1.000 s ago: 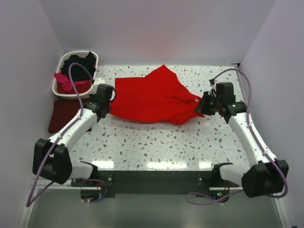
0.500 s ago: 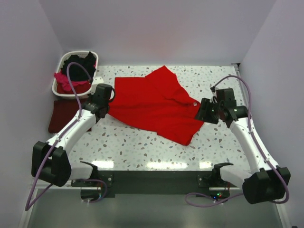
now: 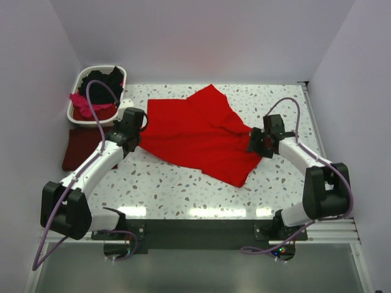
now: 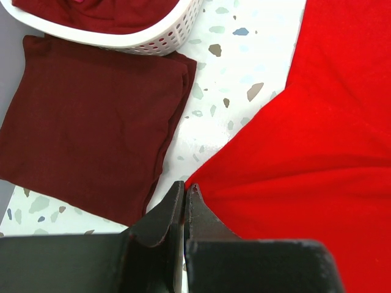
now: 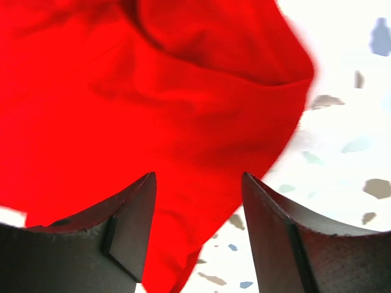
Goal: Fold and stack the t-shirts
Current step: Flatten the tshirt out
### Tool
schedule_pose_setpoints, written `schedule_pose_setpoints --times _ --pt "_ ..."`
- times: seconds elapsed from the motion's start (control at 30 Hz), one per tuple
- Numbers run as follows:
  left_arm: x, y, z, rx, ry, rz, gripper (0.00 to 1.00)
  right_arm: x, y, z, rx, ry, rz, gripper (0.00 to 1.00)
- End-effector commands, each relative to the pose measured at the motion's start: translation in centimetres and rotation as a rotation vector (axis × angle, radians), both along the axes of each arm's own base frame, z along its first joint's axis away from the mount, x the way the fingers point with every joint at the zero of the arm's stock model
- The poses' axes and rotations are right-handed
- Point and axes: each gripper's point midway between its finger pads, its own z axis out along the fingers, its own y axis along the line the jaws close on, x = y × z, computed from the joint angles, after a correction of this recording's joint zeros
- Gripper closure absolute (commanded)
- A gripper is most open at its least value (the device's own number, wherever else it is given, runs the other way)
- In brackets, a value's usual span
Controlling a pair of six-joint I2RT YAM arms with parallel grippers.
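A bright red t-shirt [image 3: 195, 134] [image 4: 317, 152] [image 5: 153, 91] lies spread, somewhat rumpled, across the middle of the table. My left gripper [image 3: 138, 142] [image 4: 185, 185] is shut on its left edge, and the cloth creases fan out from the jaws. At the shirt's right edge my right gripper [image 3: 252, 144] [image 5: 198, 177] hovers open, with nothing held between its fingers. A folded dark maroon t-shirt [image 3: 78, 149] [image 4: 85, 122] lies flat at the table's left edge. Black [image 3: 101, 79] and magenta-pink [image 3: 85, 104] shirts sit in the basket.
The white plastic laundry basket [image 3: 74, 108] [image 4: 165, 39] stands at the back left corner, just behind the maroon shirt. Bare speckled tabletop [image 3: 183, 189] runs along the front. White walls close in the left, back and right sides.
My right gripper opened and let go of the red shirt's right corner, then moved down toward the cloth. The shirt's front part dropped and spread toward the near edge. The left gripper stayed put.
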Motion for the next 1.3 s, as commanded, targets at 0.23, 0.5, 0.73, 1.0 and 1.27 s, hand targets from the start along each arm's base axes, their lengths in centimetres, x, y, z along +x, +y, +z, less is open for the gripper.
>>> schedule_pose_setpoints --times 0.23,0.5,0.73,1.0,1.27 --pt "0.8 0.2 1.0 -0.003 -0.043 0.003 1.0 1.1 -3.9 -1.6 -0.109 -0.034 -0.162 0.41" --pt "0.7 0.3 1.1 -0.001 -0.046 0.006 1.0 1.2 -3.3 -4.0 -0.083 0.007 -0.15 0.5" --pt "0.6 0.3 1.3 0.0 -0.05 0.009 1.0 1.4 -2.8 -3.1 -0.059 -0.015 -0.115 0.95" --pt "0.9 1.2 5.2 -0.001 -0.145 0.054 1.0 5.6 -2.8 13.3 -0.047 -0.305 -0.112 1.0" --pt "5.8 -2.1 8.0 -0.093 -0.225 -0.06 1.0 15.3 -2.5 18.0 -0.089 -0.42 -0.091 0.6"
